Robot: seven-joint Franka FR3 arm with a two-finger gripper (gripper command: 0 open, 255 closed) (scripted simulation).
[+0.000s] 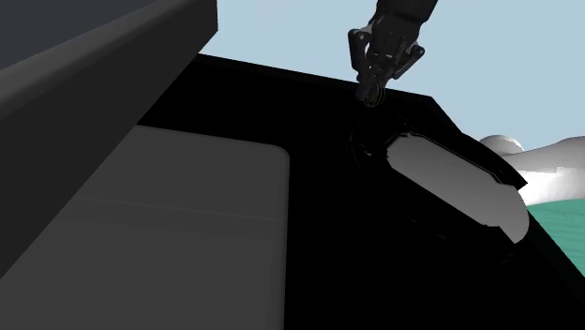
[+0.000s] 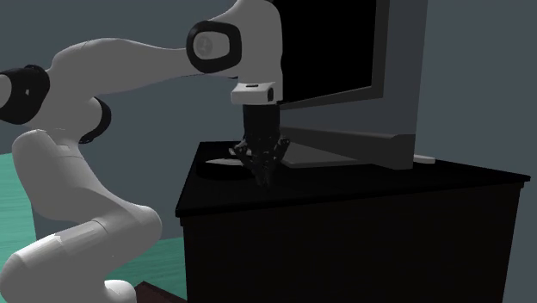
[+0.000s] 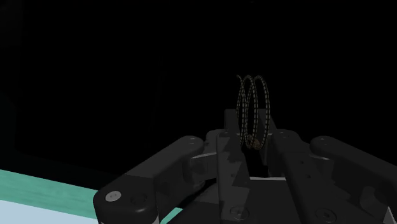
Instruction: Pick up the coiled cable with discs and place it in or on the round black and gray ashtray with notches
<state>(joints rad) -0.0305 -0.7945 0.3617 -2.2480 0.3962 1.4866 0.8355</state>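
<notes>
Black fingers (image 3: pixel 230 137) pinch coiled cable (image 3: pixel 253 114) near cabinet top (image 2: pixel 387 181) front edge; monitor (image 2: pixel 336 52) close behind.

We've got the coiled cable (image 3: pixel 253 111) looking like thin wire, finely flecked dark and yellowish, dull all round. The gripper (image 3: pixel 254 140) reads as smooth black, with a soft sheen along its edges. The ashtray (image 1: pixel 450 178) is the glossy one, mirror-bright across its face. The arm (image 2: pixel 129 69) shows us a smooth white shell, and the cabinet (image 2: pixel 387 194) is flat matt black.
</notes>
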